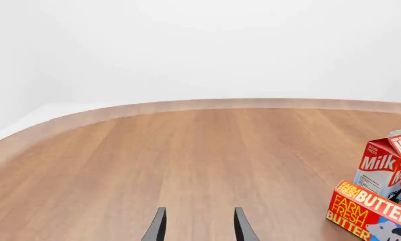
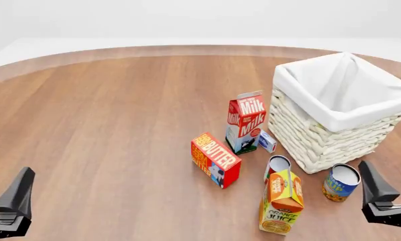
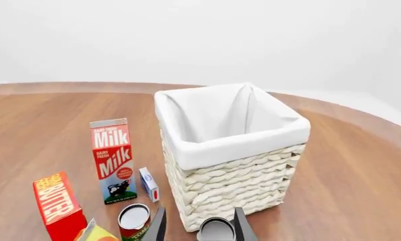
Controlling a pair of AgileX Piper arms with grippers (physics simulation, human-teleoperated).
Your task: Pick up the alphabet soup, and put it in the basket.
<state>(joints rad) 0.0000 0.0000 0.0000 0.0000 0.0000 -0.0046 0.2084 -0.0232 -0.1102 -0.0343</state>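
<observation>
One basket [image 2: 334,108], two cans [image 2: 341,182], two cartons [image 2: 246,122], one butter box [image 2: 215,159], one small box [image 2: 267,141]

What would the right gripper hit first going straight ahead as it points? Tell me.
Likely the alphabet soup, whose top sits between the right gripper fingers in the wrist view, with the basket just behind. Depth is uncertain.

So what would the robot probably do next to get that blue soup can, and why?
Probably lower the right gripper straight onto the alphabet soup. Its fingers are open, and the can stands upright just ahead of them, beside the basket, untouched. The left gripper is far off over bare table.
</observation>
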